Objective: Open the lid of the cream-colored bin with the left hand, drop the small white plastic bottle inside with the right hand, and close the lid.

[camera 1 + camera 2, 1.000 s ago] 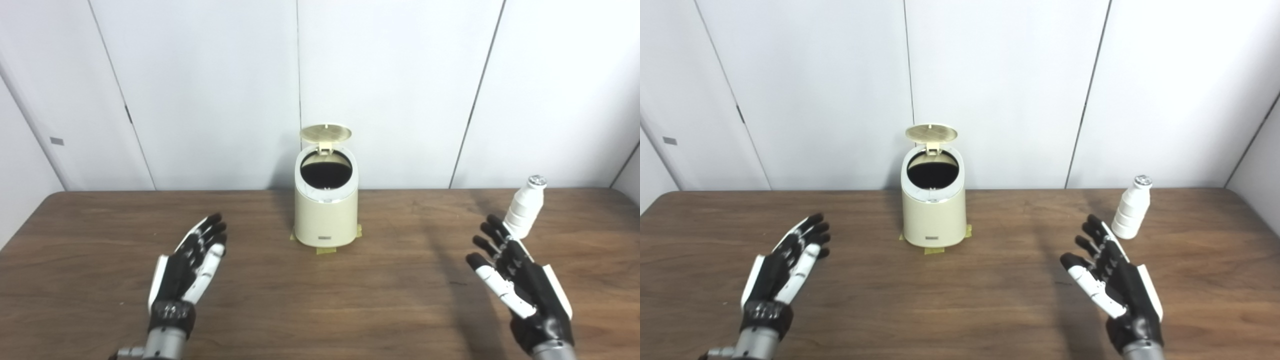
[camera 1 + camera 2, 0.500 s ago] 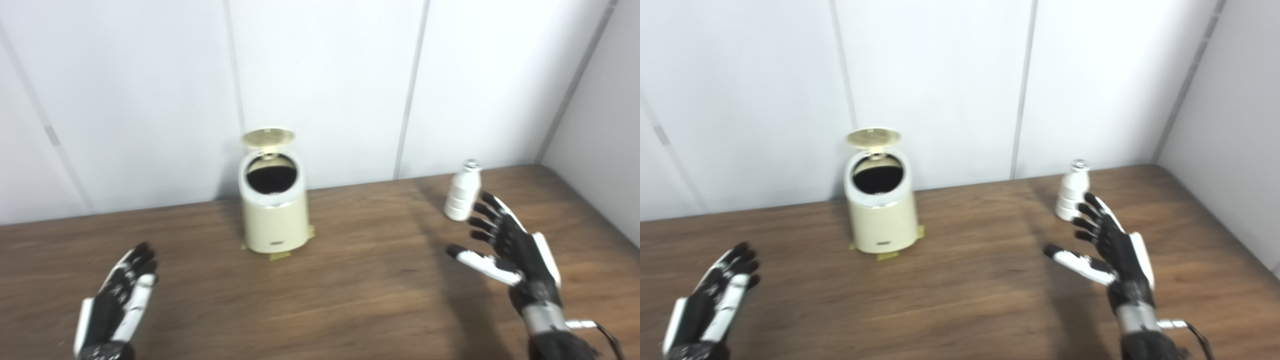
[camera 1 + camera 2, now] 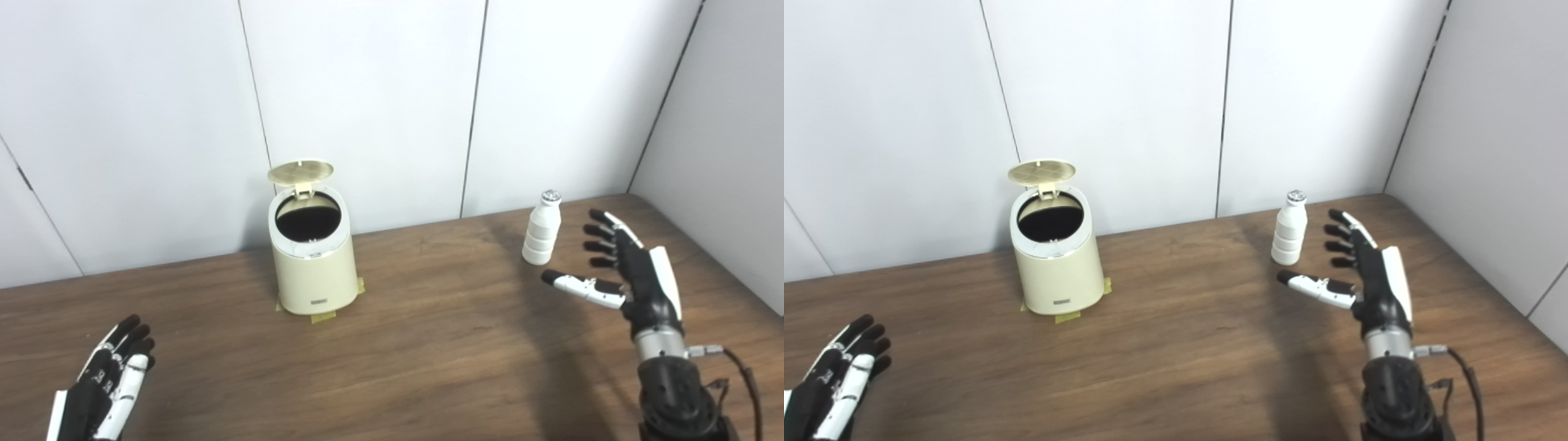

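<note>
Bottle (image 3: 540, 229), small and white with a silvery cap, stands upright on the brown wood-grain table (image 3: 429, 343), well to the right of the cream-colored bin (image 3: 313, 257) and close to the table's far edge. The right hand (image 3: 625, 269) hovers just right of the bottle, spread wide and holding nothing: its fingers (image 3: 603, 236) reach up beside the bottle's right flank without clearly touching it, and its thumb (image 3: 572, 285) juts out low in front of the bottle's base. A thin cable (image 3: 738, 373) trails from the wrist behind it.

The bin sits near the back of the table on strips of yellowish tape (image 3: 323, 317), its round lid (image 3: 301, 173) flipped up on the rear hinge and its dark inside showing.

The left hand (image 3: 836, 383) hovers far to the left of the bin and nearer the camera, at the picture's lower corner, on edge, fingers loosely apart, holding nothing.

Behind the bin rises a pale panelled wall (image 3: 367, 92) with dark vertical seams; a 2nd wall meets it at the corner to the right of the bottle.
</note>
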`<state>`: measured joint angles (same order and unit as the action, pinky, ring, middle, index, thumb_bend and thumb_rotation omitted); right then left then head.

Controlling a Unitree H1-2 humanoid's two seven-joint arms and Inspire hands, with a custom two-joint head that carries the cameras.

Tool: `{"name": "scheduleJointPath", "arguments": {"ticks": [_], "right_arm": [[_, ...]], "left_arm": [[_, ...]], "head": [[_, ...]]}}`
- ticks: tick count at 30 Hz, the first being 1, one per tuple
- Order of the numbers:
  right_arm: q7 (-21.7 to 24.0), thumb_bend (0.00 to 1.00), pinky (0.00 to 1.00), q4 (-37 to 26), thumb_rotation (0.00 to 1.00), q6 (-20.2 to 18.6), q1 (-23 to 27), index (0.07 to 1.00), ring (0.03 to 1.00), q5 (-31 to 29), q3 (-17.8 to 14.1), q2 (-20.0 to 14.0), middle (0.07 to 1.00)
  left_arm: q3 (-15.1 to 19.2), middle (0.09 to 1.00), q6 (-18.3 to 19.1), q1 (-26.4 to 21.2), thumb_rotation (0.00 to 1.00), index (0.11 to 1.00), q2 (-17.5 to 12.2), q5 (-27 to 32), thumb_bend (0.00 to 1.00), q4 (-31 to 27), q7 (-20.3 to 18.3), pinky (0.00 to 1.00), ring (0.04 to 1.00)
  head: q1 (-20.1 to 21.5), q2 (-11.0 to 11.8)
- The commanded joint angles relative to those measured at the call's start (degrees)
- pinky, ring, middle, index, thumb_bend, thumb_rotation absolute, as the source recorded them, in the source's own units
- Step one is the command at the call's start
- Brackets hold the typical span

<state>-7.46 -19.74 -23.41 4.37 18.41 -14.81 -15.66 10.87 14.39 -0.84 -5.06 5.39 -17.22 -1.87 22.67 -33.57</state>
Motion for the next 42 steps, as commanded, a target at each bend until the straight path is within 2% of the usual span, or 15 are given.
{"name": "scheduleJointPath", "arguments": {"ticks": [1,5,8,11,16,20,22,23,25,27,30,35,39,42], "right_arm": [[-0.8,0.85,0.68,-0.3,0.19,0.5,2.7,0.845,0.763,1.5,-0.4,-1.8,0.818],[-0.6,0.86,0.69,1.4,0.19,-1.0,4.3,0.851,0.770,2.6,-0.5,-3.5,0.818],[-0.3,0.83,0.62,2.1,0.15,-2.4,6.0,0.867,0.770,3.4,-0.5,-4.4,0.842],[0.3,0.84,0.64,3.9,0.15,-3.0,7.7,0.882,0.786,4.2,-0.4,-5.8,0.854],[1.9,0.87,0.64,11.0,0.17,-3.2,11.5,0.888,0.784,4.1,-0.3,-9.1,0.857],[2.2,0.89,0.66,16.2,0.17,-1.8,13.8,0.887,0.793,3.4,0.6,-11.2,0.854],[2.1,0.90,0.67,17.8,0.16,-1.5,14.8,0.882,0.799,3.0,0.9,-11.6,0.851],[2.3,0.89,0.68,19.1,0.15,-0.9,15.4,0.883,0.798,2.5,0.9,-11.9,0.848],[2.5,0.89,0.68,20.9,0.15,-0.2,16.3,0.885,0.795,1.7,1.0,-12.3,0.847],[3.0,0.88,0.70,23.1,0.14,-0.2,17.9,0.889,0.804,1.1,1.5,-12.7,0.850],[3.4,0.90,0.71,25.9,0.17,-0.5,19.9,0.881,0.805,0.8,2.4,-13.3,0.846],[3.3,0.92,0.69,29.3,0.15,-1.4,22.7,0.873,0.802,1.1,4.3,-13.7,0.848],[4.4,0.93,0.71,29.2,0.12,0.1,23.0,0.880,0.813,-0.1,5.5,-13.6,0.863],[5.1,0.93,0.68,28.7,0.13,-0.7,22.9,0.884,0.788,0.8,7.1,-14.2,0.852]], "left_arm": [[0.3,0.859,-0.6,-1.2,0.46,0.879,-1.2,1.0,0.41,-2.1,0.0,0.86,0.856],[0.3,0.865,0.1,-1.4,0.44,0.881,-1.8,1.4,0.38,-3.0,0.0,0.88,0.859],[0.0,0.865,1.2,-1.5,0.47,0.885,-2.5,0.3,0.36,-4.0,0.4,0.87,0.868],[-0.4,0.869,1.5,-1.4,0.49,0.898,-3.5,-0.5,0.35,-4.1,0.1,0.84,0.871],[-0.4,0.867,3.0,-1.1,0.45,0.901,-3.2,0.2,0.33,-5.4,0.3,0.86,0.873],[0.0,0.875,3.9,-1.5,0.43,0.911,-3.5,1.1,0.31,-6.6,0.2,0.87,0.879],[0.1,0.882,4.9,-1.8,0.45,0.911,-3.9,0.9,0.31,-7.0,0.4,0.88,0.889],[-0.1,0.875,5.9,-1.9,0.50,0.905,-4.4,-0.2,0.32,-7.6,0.6,0.92,0.891],[-0.4,0.872,7.4,-2.0,0.53,0.902,-5.0,-1.6,0.33,-8.5,0.7,0.94,0.892],[-0.9,0.891,8.4,-2.0,0.57,0.904,-5.6,-2.5,0.34,-9.1,0.5,0.99,0.928],[-1.3,0.906,9.1,-1.9,0.59,0.906,-6.0,-3.4,0.36,-9.6,0.5,1.00,0.943],[-1.3,0.900,9.9,-2.4,0.59,0.901,-5.9,-3.9,0.37,-10.0,0.6,1.00,0.941],[-1.5,0.895,10.8,-3.1,0.58,0.899,-5.9,-4.7,0.35,-10.5,0.8,1.00,0.938],[-1.6,0.898,11.4,-3.5,0.57,0.902,-5.9,-5.0,0.34,-10.6,0.8,1.00,0.941]], "head": [[0.1,-0.1],[0.2,-0.3],[0.4,-0.3],[0.7,-0.3],[1.0,-0.4],[0.9,-0.5],[0.8,-0.5],[0.7,-0.5],[0.7,-0.5],[0.6,-0.6],[0.6,-0.6],[0.5,-0.5],[0.7,-0.8],[1.1,-0.9]]}}
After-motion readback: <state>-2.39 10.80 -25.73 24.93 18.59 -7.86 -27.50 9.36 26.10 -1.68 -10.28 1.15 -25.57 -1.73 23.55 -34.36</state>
